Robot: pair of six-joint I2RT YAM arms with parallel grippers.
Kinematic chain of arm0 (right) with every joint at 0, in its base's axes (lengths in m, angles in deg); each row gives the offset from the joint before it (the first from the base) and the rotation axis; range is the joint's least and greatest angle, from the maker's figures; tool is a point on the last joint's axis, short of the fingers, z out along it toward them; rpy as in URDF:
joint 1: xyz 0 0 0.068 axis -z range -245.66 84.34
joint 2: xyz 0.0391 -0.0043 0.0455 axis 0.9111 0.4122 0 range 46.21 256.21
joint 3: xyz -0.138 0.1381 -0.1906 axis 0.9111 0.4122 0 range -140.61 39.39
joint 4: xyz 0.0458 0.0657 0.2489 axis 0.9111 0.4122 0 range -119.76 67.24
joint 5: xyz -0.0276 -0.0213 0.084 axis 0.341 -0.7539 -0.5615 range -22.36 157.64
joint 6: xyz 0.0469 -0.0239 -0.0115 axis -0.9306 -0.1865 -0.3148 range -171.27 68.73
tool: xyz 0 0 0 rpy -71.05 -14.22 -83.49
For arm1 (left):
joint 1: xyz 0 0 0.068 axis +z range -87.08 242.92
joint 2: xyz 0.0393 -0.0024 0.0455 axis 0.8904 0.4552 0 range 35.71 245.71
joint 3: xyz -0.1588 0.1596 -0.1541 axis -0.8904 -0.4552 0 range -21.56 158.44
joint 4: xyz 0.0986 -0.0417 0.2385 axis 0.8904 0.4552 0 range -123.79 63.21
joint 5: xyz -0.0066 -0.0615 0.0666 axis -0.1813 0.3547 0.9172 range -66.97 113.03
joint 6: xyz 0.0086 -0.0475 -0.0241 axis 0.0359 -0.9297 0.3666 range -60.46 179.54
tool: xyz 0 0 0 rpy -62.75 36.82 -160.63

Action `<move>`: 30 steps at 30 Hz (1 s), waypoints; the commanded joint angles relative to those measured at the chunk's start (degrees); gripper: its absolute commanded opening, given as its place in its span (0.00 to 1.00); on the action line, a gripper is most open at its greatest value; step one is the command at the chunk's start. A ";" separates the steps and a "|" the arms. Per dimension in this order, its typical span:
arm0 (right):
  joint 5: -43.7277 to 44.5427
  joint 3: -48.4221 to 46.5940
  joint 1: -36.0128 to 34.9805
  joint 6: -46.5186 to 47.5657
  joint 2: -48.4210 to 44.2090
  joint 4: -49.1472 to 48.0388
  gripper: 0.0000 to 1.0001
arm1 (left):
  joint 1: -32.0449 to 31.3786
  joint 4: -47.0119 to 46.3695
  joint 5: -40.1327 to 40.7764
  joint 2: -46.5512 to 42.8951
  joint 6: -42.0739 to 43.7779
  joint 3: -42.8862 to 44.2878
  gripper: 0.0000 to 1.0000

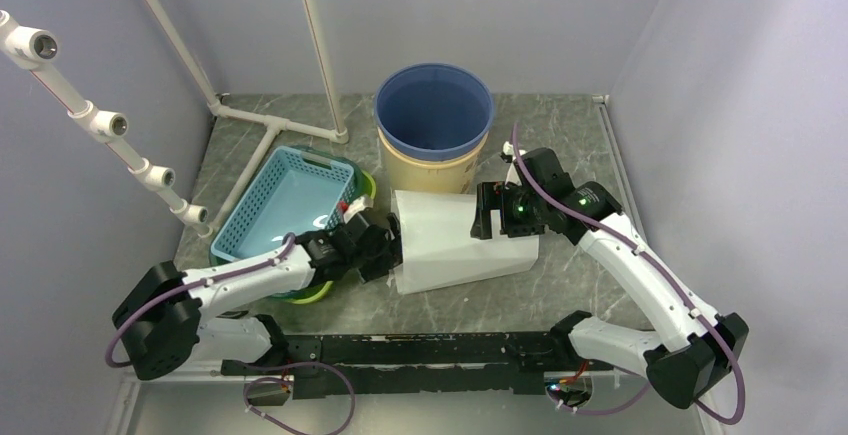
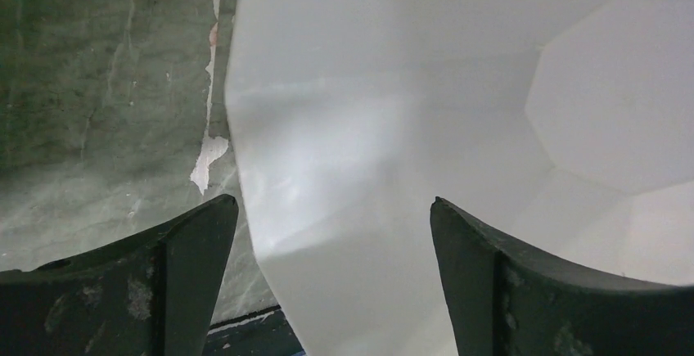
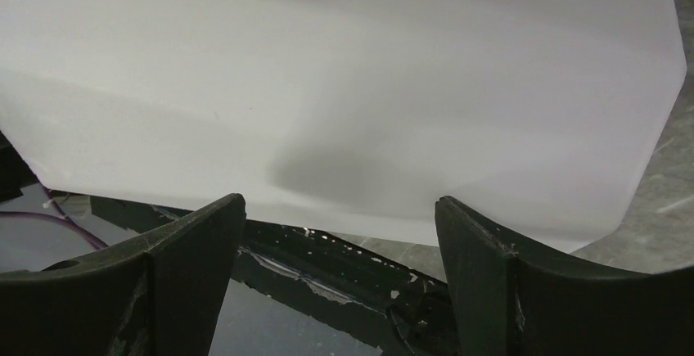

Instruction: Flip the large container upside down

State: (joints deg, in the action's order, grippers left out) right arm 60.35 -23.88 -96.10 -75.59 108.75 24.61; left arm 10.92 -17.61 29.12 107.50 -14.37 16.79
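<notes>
Lying in the middle of the table (image 1: pixel 570 145), the white container (image 1: pixel 455 245) sits between both grippers
Overhead, the left gripper (image 1: pixel 387 245) is at its left edge and the right gripper (image 1: pixel 487 221) over its far right side, a blue bucket (image 1: pixel 433 105) behind and a blue basket (image 1: pixel 280 195) to the left; only the wrist views show both pairs of jaws spread wide, pinching nothing, with the white wall just ahead of the fingers (image 2: pixel 188 250)

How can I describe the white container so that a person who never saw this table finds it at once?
On the grey-green marbled table, a blue bucket stands at the back. Directly in front of that bucket, in the middle of the table, lies the white container. Unlike the blue slotted basket to its left, it is plain white with flat, angled faces.
</notes>
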 commanded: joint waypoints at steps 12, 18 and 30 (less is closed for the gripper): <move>3.12 -0.51 -0.07 -2.24 1.31 -2.44 0.90 | 0.12 14.66 3.67 -6.53 5.86 7.32 0.93; 2.51 0.14 -0.06 -2.73 1.25 -3.13 0.91 | 0.20 26.68 8.99 -9.33 9.71 13.91 0.93; 1.66 0.04 -0.09 -3.37 1.09 -4.18 0.91 | 0.13 39.07 14.25 -16.61 12.56 23.34 0.93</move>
State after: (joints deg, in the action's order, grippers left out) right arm 62.64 -24.21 -96.14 -77.88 109.32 22.71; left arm 10.98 17.28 40.09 94.08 -3.90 35.76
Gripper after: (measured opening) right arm 0.906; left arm 0.932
